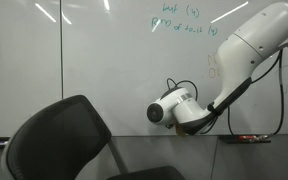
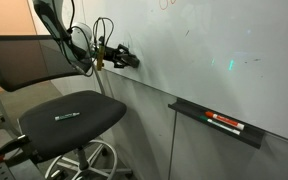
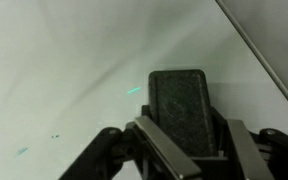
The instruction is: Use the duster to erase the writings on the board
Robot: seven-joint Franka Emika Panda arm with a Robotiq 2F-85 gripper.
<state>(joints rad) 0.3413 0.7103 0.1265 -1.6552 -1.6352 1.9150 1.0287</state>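
Note:
In the wrist view the duster [image 3: 179, 100], a dark block, stands upright between my fingers [image 3: 162, 150], with my gripper [image 3: 192, 142] shut on it. Its far face meets the white board [image 3: 64, 60]. Small teal marks [image 3: 132, 90] lie on the board just left of the duster. In an exterior view my gripper [image 2: 122, 58] points straight at the board [image 2: 214, 60]. Teal writings [image 1: 184, 20] sit high on the board [image 1: 104, 60], well above my wrist [image 1: 174, 108], which hides the gripper there. A faint orange-red scribble [image 1: 214, 70] shows beside the arm.
A black office chair [image 1: 64, 140] [image 2: 64, 112] stands close in front of the board, below the arm. A narrow ledge [image 2: 189, 108] under the board holds a red and a green marker. A vertical seam [image 1: 61, 60] crosses the board.

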